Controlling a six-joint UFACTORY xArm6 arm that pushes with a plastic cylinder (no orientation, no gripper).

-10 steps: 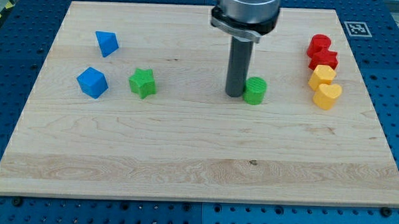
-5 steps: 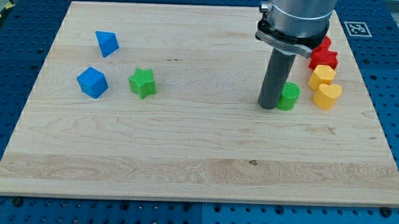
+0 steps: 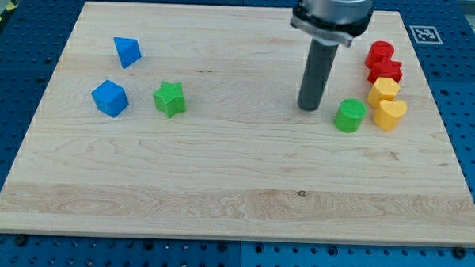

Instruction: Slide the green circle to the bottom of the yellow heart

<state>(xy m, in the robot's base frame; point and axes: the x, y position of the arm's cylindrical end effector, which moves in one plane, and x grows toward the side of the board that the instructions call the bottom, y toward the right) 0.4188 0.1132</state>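
My tip [image 3: 307, 109] rests on the surface [image 3: 220, 172] up and to the view's left of the green circle [image 3: 350, 115], near it but with a clear strip of wood between them. There are no fingers here, only the straight rod, so nothing is spread or pinching. The arm above the rod's collar is cut off by the view's top edge.

The green circle sits just to the view's left of the yellow heart [image 3: 390, 113], level with it rather than under it; whether the two touch is hard to tell, as only a sliver of a gap seems to show. A second yellow block [image 3: 383, 90] lies just above the heart and appears to touch it; its shape is partly hidden by that overlap. Above it come two red blocks, one [image 3: 385, 71] against the yellow and another [image 3: 378, 53] at the column's top; their outlines run together and their shapes cannot be made out.

Well apart on the view's left are a green star [image 3: 170, 98], a blue block [image 3: 110, 97] and another blue block [image 3: 127, 50] above it.
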